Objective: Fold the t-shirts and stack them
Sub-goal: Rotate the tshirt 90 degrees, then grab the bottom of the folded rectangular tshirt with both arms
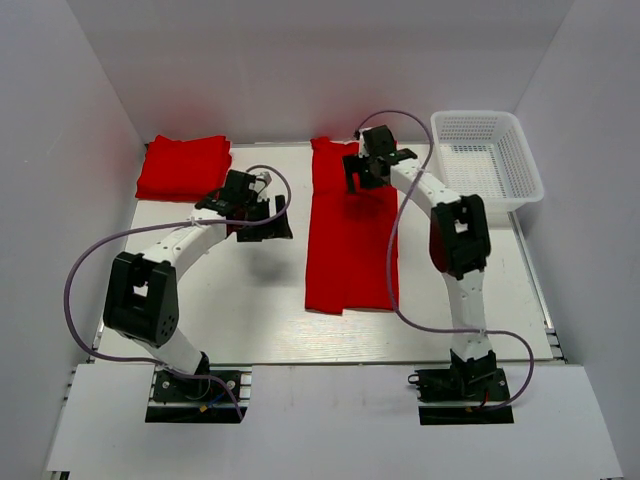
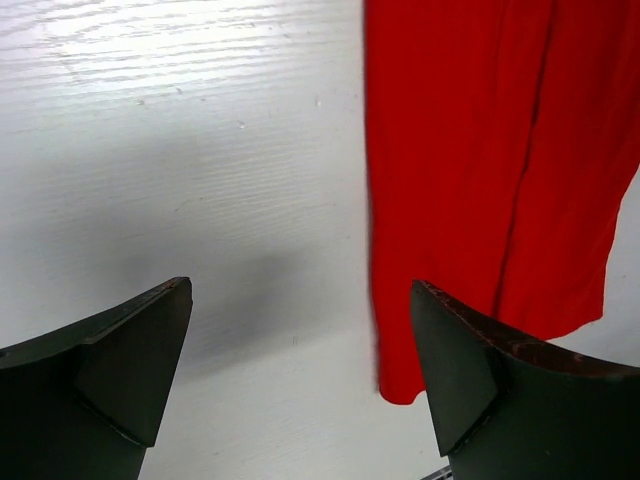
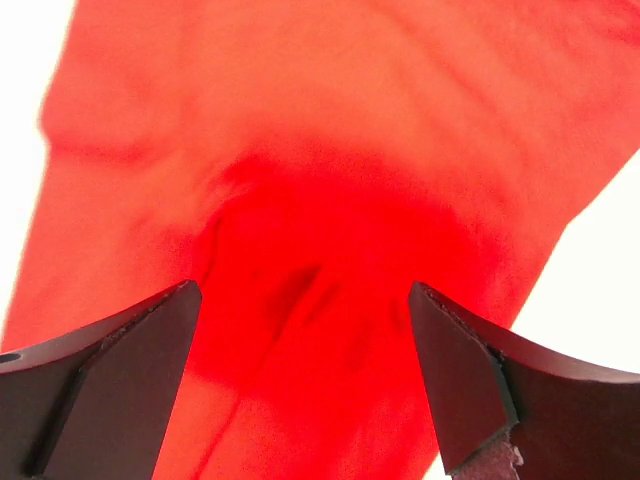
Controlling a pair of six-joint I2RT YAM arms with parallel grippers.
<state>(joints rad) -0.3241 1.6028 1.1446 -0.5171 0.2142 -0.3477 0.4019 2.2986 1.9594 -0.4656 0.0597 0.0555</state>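
Well, we're some way into this one. At the far left corner of the white table sits a folded bright red cloth t-shirt, squared into a neat rectangle. From above we can't tell whether that is one shirt or several stacked. In the middle lies a second bright red t-shirt, flat on the table and folded lengthwise into a long narrow strip running from near to far. The right gripper hovers over its far end with jaws spread wide. Its wrist view shows only red cloth beneath the black fingers, and nothing is pinched. The left gripper hangs over bare table just beside the strip's left edge, jaws likewise wide apart and holding nothing. The white plastic mesh basket stands at the far right, and we see no red in it. So, by our reckoning, the lengthwise folds on this shirt are done. What's left is folding the strip across its length and setting it on the pile at the far left.
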